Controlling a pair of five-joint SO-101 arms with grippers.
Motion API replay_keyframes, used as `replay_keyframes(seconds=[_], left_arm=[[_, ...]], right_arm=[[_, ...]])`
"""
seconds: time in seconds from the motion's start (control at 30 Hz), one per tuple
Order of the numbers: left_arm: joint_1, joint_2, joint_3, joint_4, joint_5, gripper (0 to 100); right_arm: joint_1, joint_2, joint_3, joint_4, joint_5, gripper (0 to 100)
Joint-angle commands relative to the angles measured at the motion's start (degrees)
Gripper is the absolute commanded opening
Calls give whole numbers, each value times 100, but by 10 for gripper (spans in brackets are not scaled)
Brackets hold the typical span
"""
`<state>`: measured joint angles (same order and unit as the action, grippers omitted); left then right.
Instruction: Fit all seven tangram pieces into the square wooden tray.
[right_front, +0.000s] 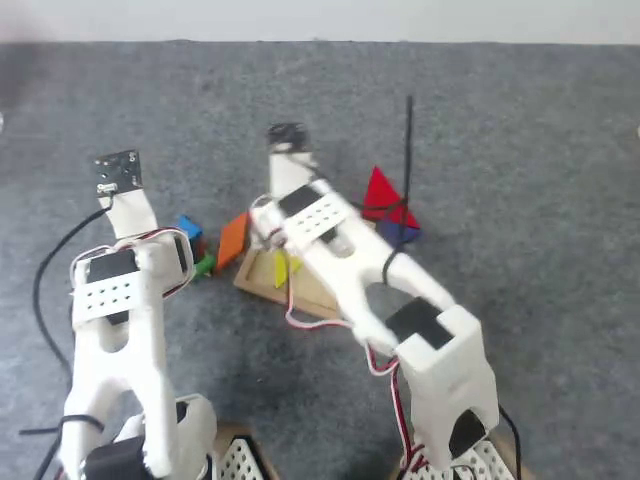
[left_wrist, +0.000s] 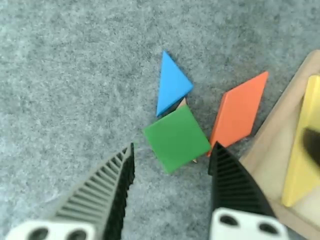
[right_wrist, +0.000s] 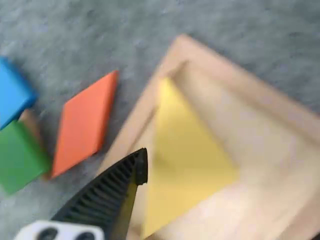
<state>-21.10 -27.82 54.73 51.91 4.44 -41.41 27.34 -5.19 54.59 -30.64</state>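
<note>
Fabric of a speckled grey covers the table (right_front: 520, 110), and every piece lies on it or in the tray. At the far left the left arm bends over a small cluster of pieces. Its end effector (left_wrist: 173, 149) hangs partly open just above them, grasping nothing, with its two ribbed fingers (left_wrist: 112, 187) spread to either side of the green square (left_wrist: 176, 137). Touching that square's far corner is the blue triangle (left_wrist: 171, 85), and a small tan sliver (left_wrist: 181, 104) shows from under the spot where the two meet; what it is cannot be told. Just right of the green square lies the orange parallelogram (left_wrist: 239, 112), flat on the table, with one long edge just beside the outer wall of the square wooden tray (right_front: 262, 283). Inside the tray, the yellow triangle (right_wrist: 187, 160) lies flat on the floor, its point tucked into one corner and one side slanting away from the wall nearest the parallelogram. The right arm stretches from the near right edge of the table across the tray, and its end effector (right_front: 268, 230) hangs over the tray's left part. One ribbed finger (right_wrist: 112, 192) shows above the tray wall and the other is out of frame, so it stands open with nothing in it. Farther right, beyond the arm, the red triangle (right_front: 380, 190) lies touching the dark blue triangle (right_front: 402, 233). The arm hides whether these two touch the tray.
</note>
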Motion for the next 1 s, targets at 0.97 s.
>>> replay_keyframes(seconds=[0.97], left_arm=[[-18,-220,-22,-193,26,237]], right_arm=[[277,-347,-79,549,79,533]])
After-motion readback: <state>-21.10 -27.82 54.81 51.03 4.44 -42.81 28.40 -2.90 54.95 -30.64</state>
